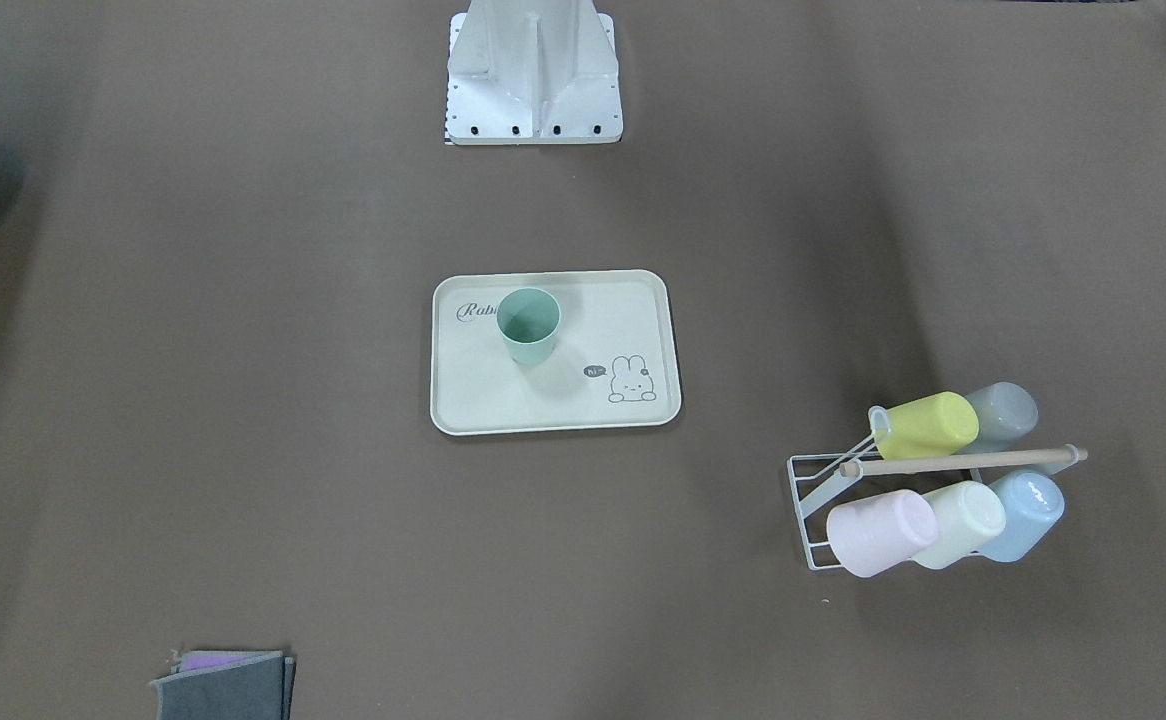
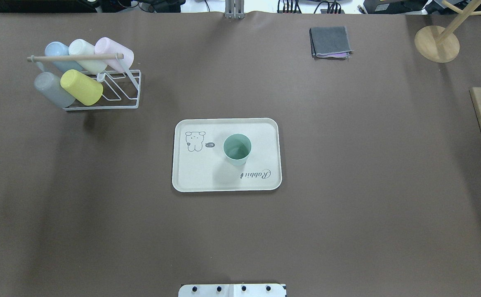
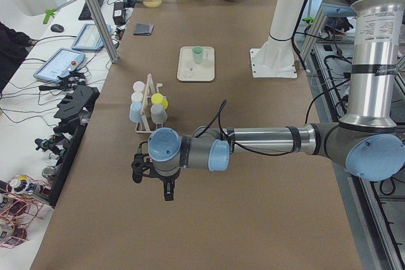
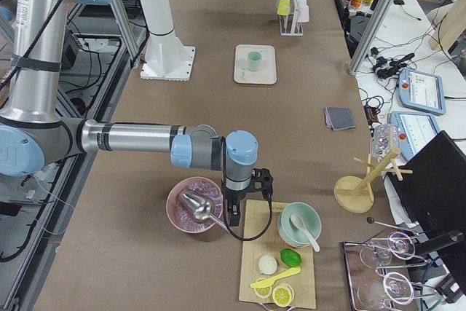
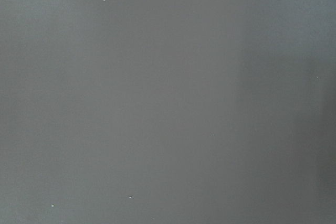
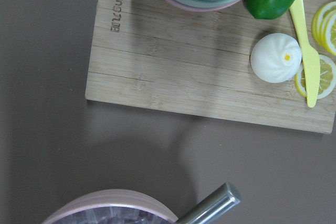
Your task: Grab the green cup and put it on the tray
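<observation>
Green cup upright on tray, far from left claw, right claw; both empty, open or closed indiscernible.

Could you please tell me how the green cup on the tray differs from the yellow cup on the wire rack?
The green cup stands upright, mouth up, alone on the tray; the yellow cup lies tilted on the wire rack among other cups. One is mint green, the other lime yellow. Both are handleless tumblers.
</observation>
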